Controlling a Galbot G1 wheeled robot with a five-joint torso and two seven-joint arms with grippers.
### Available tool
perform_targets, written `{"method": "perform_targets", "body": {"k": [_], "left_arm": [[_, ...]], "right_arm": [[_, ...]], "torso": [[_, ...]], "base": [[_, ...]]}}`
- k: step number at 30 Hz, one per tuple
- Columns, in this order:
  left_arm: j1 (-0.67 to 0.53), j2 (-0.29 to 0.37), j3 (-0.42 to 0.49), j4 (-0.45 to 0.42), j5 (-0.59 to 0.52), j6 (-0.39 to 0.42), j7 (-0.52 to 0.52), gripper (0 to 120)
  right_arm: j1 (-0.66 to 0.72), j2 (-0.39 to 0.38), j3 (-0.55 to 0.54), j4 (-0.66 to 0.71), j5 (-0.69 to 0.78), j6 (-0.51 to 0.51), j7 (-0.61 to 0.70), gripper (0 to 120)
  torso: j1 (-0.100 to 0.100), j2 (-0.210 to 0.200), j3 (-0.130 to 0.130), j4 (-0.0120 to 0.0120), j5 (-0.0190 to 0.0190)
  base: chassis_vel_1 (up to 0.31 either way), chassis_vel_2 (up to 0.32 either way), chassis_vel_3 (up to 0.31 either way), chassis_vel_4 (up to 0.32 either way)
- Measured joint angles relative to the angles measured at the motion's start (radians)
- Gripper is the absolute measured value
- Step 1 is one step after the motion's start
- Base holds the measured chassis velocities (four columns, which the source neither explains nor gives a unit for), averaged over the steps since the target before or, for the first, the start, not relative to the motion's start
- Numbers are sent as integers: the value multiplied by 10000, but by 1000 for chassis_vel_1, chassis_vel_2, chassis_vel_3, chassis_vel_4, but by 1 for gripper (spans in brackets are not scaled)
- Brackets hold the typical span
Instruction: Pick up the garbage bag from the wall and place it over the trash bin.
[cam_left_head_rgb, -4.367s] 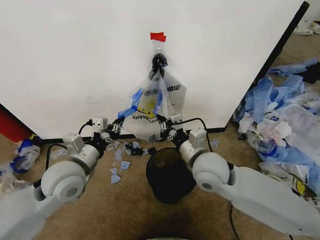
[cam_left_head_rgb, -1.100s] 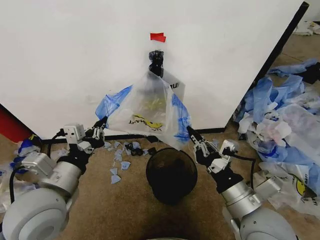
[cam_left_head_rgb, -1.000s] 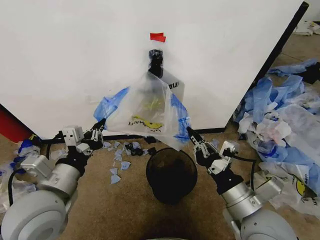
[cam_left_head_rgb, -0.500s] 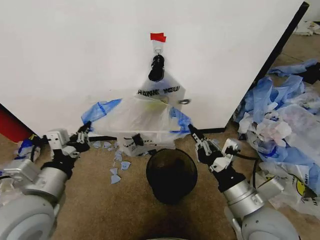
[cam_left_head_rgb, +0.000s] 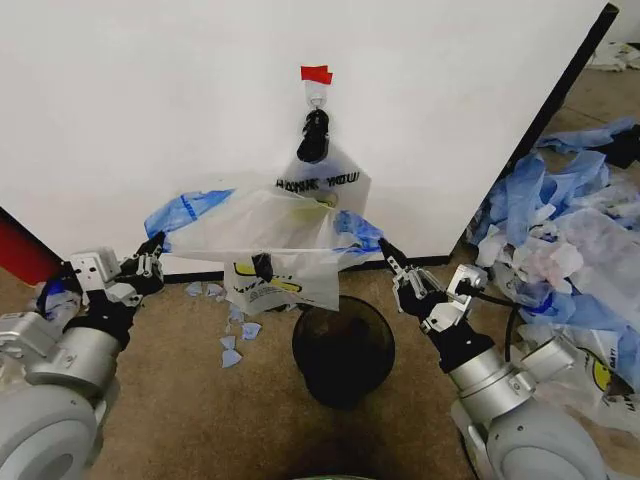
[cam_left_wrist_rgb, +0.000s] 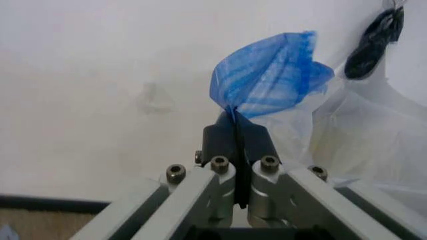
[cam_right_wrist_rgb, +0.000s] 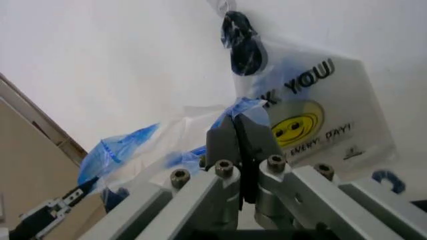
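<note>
The garbage bag (cam_left_head_rgb: 262, 232), see-through with blue handles and a yellow smiley print, hangs stretched between my two grippers, off the wall (cam_left_head_rgb: 140, 100) and just above and behind the trash bin (cam_left_head_rgb: 343, 348). My left gripper (cam_left_head_rgb: 152, 246) is shut on the bag's left blue handle (cam_left_wrist_rgb: 270, 75). My right gripper (cam_left_head_rgb: 384, 249) is shut on the right blue handle (cam_right_wrist_rgb: 243, 106). The black mesh bin stands on the carpet between my arms, nearer the right one.
A whiter THANK YOU bag (cam_left_head_rgb: 328, 182) hangs from a black clip (cam_left_head_rgb: 314, 135) under red tape (cam_left_head_rgb: 316, 73). Blue and white plastic bags (cam_left_head_rgb: 570, 230) are piled at the right. Blue scraps (cam_left_head_rgb: 237, 330) litter the floor left of the bin.
The grippers have drawn apart and pulled the garbage bag free of the clip. Since half a second ago the left gripper has moved further left and the bag hangs spread wider.
</note>
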Motion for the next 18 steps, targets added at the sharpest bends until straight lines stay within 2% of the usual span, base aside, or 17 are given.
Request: {"method": "perform_targets", "body": {"k": [9,18], "left_arm": [[-614,-129,981,3,-583,9,-306,0],[-1043,-62,1515,3,-2009,13,-587,0]], "right_arm": [[164,52,-357,-5,-211,53,-23,0],[76,-157,-172,-10,-70,24,94,0]], "torso": [[0,0,0,-2,1],[0,0,0,0,1]], "base": [[0,0,0,0],[0,0,0,0]]}}
